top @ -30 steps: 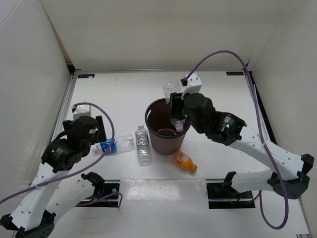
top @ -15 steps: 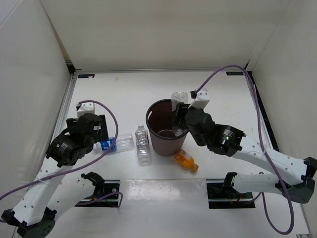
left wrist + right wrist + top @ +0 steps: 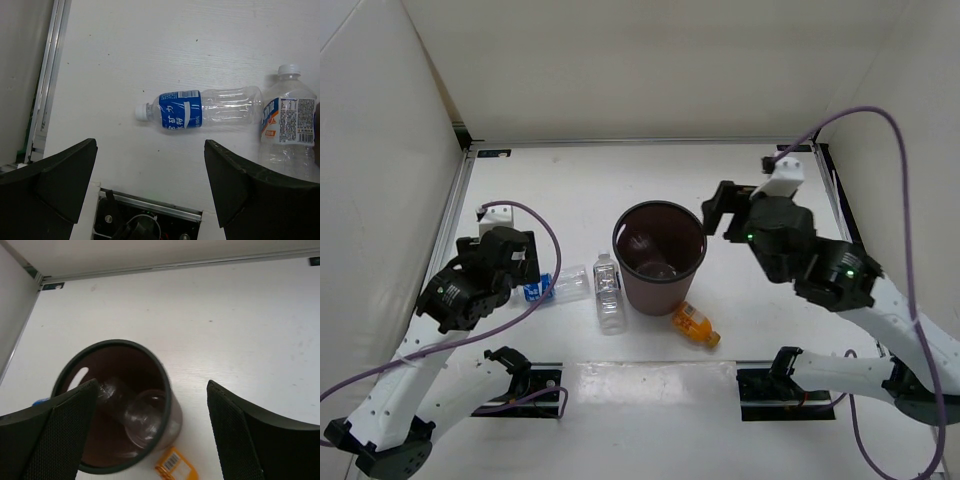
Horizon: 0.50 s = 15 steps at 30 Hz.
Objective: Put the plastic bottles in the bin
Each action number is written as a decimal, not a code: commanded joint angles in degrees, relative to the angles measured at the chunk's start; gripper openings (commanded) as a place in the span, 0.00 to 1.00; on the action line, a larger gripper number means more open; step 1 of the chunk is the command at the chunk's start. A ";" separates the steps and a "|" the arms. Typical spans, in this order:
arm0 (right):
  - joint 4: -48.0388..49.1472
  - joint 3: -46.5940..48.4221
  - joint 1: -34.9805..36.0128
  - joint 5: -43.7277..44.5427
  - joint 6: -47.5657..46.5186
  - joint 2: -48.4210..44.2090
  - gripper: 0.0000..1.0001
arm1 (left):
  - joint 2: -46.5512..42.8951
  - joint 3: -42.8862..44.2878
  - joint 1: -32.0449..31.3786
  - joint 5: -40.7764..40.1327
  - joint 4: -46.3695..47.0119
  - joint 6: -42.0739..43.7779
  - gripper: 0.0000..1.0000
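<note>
Brown bin (image 3: 653, 292) holds one clear bottle (image 3: 134, 412), the right hand (image 3: 722, 212) spread empty near it; the left hand (image 3: 150, 180), also spread, hangs over the blue-labelled bottle (image 3: 200, 108) lying on the worktop (image 3: 150, 40), so lowering and closing on it appears the next requirement.

A white table (image 3: 570, 190), boxed in by pale panels on three sides, carries a dark brown bin (image 3: 655, 296) standing upright near its middle – and three plastic bottles lying on their sides around it. A blue-labelled bottle (image 3: 200, 109) lies crosswise at left, its base against a clear white-capped bottle (image 3: 608, 292) just beside the bin, while a short orange bottle (image 3: 694, 324) rests at an angle by the bin's near side.
</note>
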 commanded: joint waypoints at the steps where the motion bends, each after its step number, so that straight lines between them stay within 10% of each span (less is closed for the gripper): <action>1: -10.82 3.45 -2.61 1.64 -2.94 -3.85 0.90 | 0.45 0.24 0.32 0.30 0.83 0.26 1.00; 10: -30.43 -10.07 -26.68 3.38 2.58 -12.81 0.90 | 1.15 -0.02 0.24 -0.14 0.57 -0.18 1.00; 15: -31.29 -13.77 -7.85 12.52 8.08 -17.91 0.90 | 1.33 0.07 0.24 -0.22 0.56 -0.18 1.00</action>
